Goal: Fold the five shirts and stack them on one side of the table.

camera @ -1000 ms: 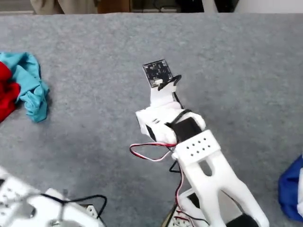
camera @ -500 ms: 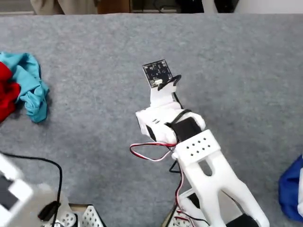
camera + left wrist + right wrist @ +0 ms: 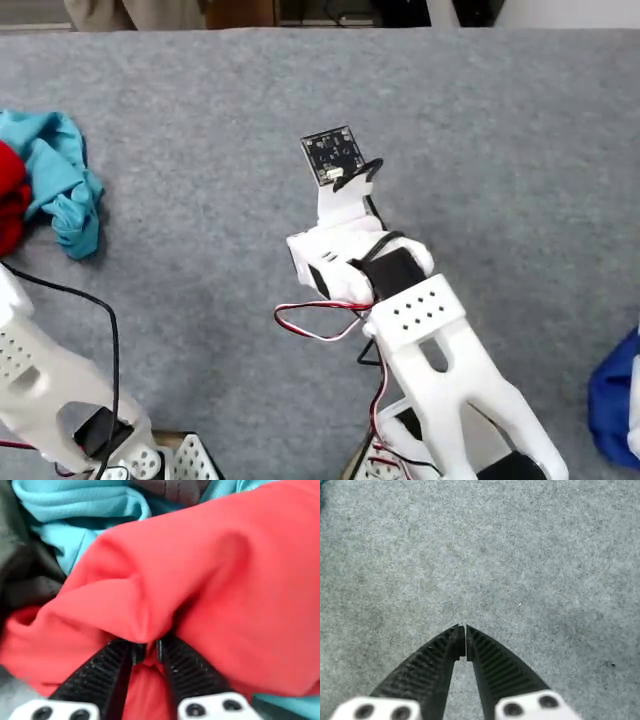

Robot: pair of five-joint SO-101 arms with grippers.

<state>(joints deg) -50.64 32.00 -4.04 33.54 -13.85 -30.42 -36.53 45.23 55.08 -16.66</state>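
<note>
My left hand (image 3: 145, 651) is shut on a fold of the red shirt (image 3: 215, 575). Its two black fingers pinch the cloth between them, with a tiny gap at the tips. The red shirt lies on top of a pile. A teal shirt (image 3: 85, 510) is under it and sticks out past it. A dark cloth (image 3: 20, 575) lies beside them. From above I see this pile at the left edge of the grey worktop (image 3: 200, 100), with the teal shirt on the side nearer the middle. My left arm (image 3: 40, 385) is at the near left corner. My right arm (image 3: 420, 310) stands in the middle of the worktop. My right hand (image 3: 465, 642) is shut with nothing in it. Its fingers touch at the tips, and they point down at the grey worktop. A blue shirt (image 3: 612, 400) lies at the right edge, well apart from the pile.
</note>
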